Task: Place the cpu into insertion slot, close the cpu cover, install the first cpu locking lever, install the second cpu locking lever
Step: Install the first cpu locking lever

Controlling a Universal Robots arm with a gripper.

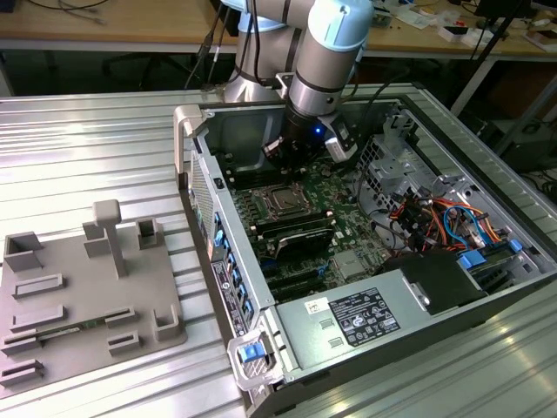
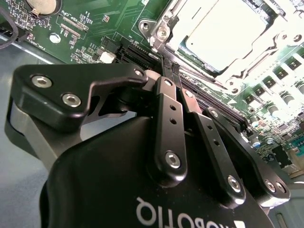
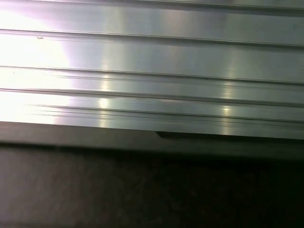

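Handling first: we judge the cpu [image 2: 223, 31] light, rigid and fragile, best held by its edges only. It lies in the insertion slot [image 1: 282, 199], with the cpu cover [image 2: 166, 21] framing it and apparently down. We see the gripper [image 2: 164, 71] clenched shut with nothing between its fingers [image 2: 167, 114], tips just beside the socket frame.

You see a ribbed aluminium table [image 1: 104, 148] bearing the open computer case [image 1: 228, 292] under the gripper and a grey fixture plate [image 1: 78, 305] well beside it.
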